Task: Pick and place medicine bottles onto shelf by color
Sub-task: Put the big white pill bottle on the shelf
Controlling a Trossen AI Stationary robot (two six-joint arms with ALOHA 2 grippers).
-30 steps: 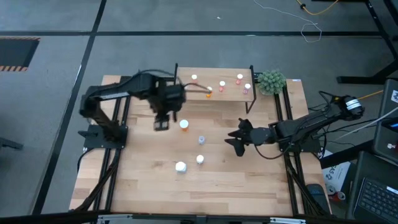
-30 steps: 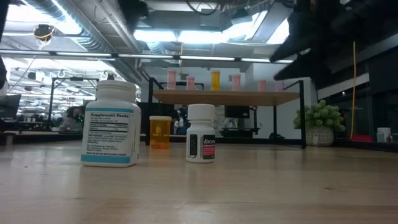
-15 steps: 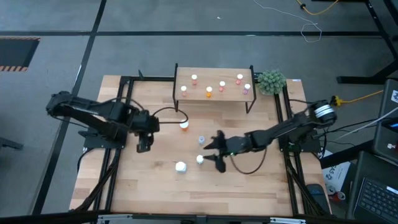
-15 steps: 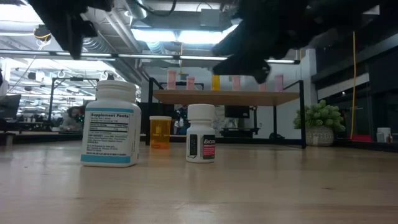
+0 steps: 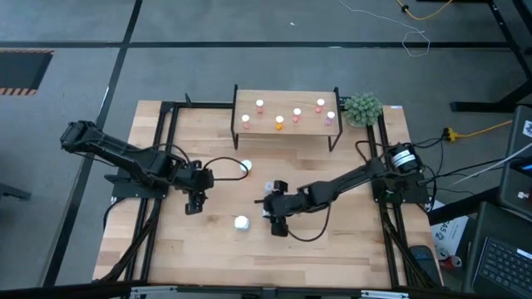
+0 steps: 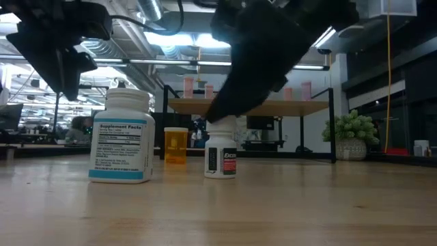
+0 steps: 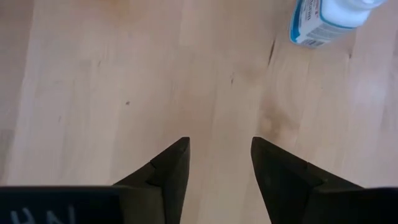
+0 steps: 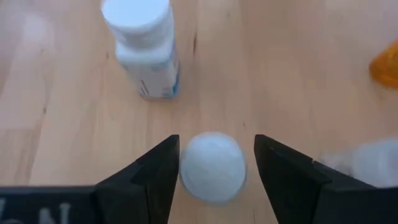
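Note:
A small white-capped bottle (image 8: 212, 167) with a white body (image 6: 220, 156) stands upright on the table. My right gripper (image 8: 216, 139) is open and low over it, one finger on each side of its cap with a narrow gap on both sides; in the high view it (image 5: 273, 218) is at the table's middle. My left gripper (image 5: 195, 203) is open over bare wood (image 7: 219, 141), left of centre. The shelf (image 5: 287, 130) at the far edge carries several small pink and orange bottles (image 5: 297, 112).
A large white bottle (image 5: 241, 223) stands just left of the small one and also shows in the right wrist view (image 8: 143, 46). An orange bottle (image 5: 246, 166) stands nearer the shelf. Another small bottle (image 5: 268, 188) is beside my right arm. A green plant (image 5: 363, 108) is right of the shelf.
My right gripper has gone toward the table's left and near edge and come down over the small white bottle. My left gripper has drawn back from near the shelf toward the table's near-left and gone lower. The bottles have stayed in place.

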